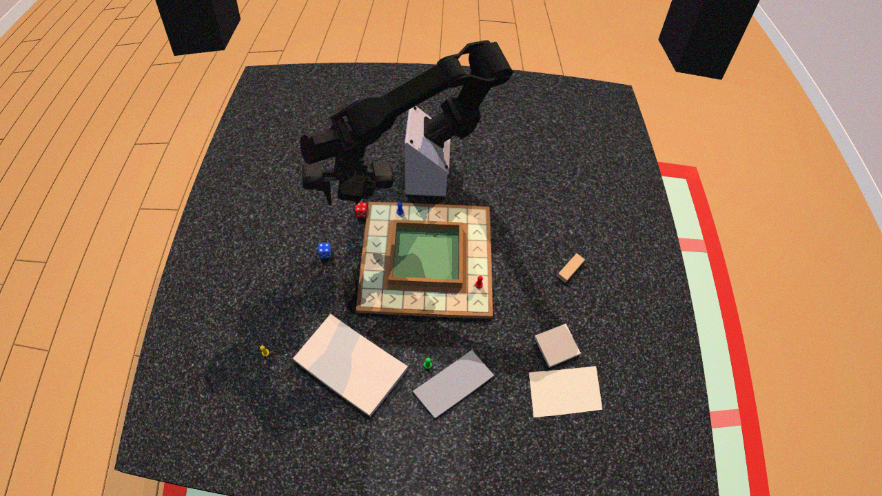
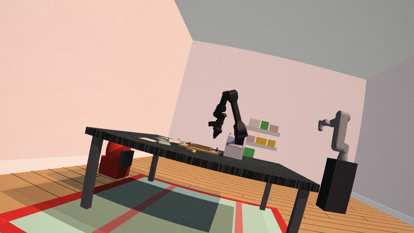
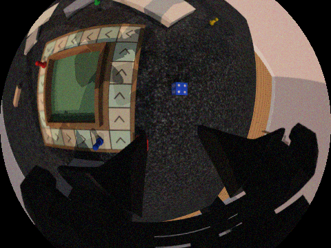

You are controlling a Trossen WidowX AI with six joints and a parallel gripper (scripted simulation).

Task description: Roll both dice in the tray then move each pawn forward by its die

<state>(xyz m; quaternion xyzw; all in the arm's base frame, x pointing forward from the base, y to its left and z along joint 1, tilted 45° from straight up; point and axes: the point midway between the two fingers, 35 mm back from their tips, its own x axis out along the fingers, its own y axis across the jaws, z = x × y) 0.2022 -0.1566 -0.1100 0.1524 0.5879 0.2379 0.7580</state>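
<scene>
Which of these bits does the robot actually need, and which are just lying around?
Needed: red die, blue die, tray, red pawn, blue pawn, hand.

Lying about: yellow pawn, green pawn, wooden block, four flat cards.

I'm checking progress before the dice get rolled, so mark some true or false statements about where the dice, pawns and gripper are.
1. Both dice lie in the tray. False: the red die and blue die rest on the table beside the board; the tray holds neither.
2. The gripper is open and holds nothing. True.
3. The blue pawn stands on the board's track. True.
4. The red pawn lies off the board. False: it stands on the track.
</scene>
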